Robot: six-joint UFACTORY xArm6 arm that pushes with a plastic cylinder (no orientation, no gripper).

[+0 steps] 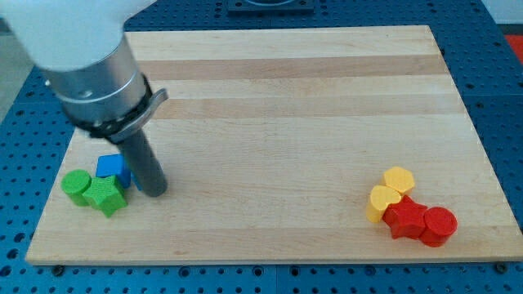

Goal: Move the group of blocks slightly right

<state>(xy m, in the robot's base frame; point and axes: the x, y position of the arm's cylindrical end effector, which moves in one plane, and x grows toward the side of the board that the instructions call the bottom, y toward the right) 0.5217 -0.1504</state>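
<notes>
A group of blocks sits at the board's lower left: a green cylinder (76,187), a green star-shaped block (106,196) and a blue block (112,167) partly hidden behind my rod. My tip (155,193) rests on the board just right of this group, close to the green star and the blue block. A second group lies at the lower right: two yellow blocks (399,180) (382,201), a red star-shaped block (404,218) and a red cylinder (439,226).
The wooden board (278,90) lies on a blue perforated table. The arm's grey body (90,61) hangs over the board's upper left corner. The left group lies near the board's left and bottom edges.
</notes>
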